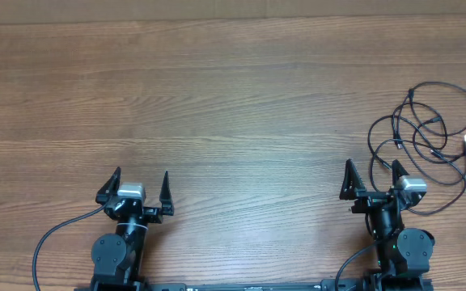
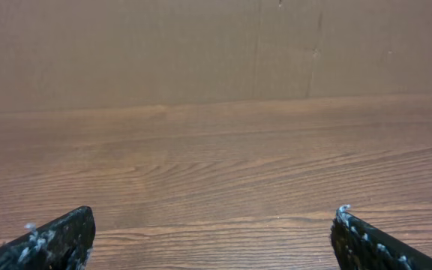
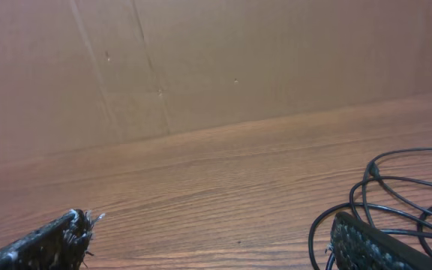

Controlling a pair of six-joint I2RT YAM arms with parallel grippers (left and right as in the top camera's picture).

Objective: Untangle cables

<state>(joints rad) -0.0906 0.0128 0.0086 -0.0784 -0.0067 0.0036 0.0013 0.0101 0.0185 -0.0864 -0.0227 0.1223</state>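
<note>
A wooden table [image 1: 233, 97] seen from above, with two black robot arms mounted along its near edge. The left gripper [image 1: 141, 172] sits toward the near left corner, its two pointed fingers spread wide with only bare wood between them. The right gripper [image 1: 371, 163] sits toward the near right corner, its jaws likewise spread wide and pinching nothing.

The cables [image 1: 427, 137] lie by the table's right edge, about halfway between its near and far edges. They are thin black cords in loose overlapping loops, tangled together, with small plug ends showing among them; one end has a pale tip. The nearest loops reach the right gripper: one strand curves in beneath the gap between its fingers, close to its right-hand finger, and another loop passes around the outer side of that arm. The left gripper is well apart from the tangle.

A brown cardboard wall [image 3: 201, 60] stands along the table's far edge.
</note>
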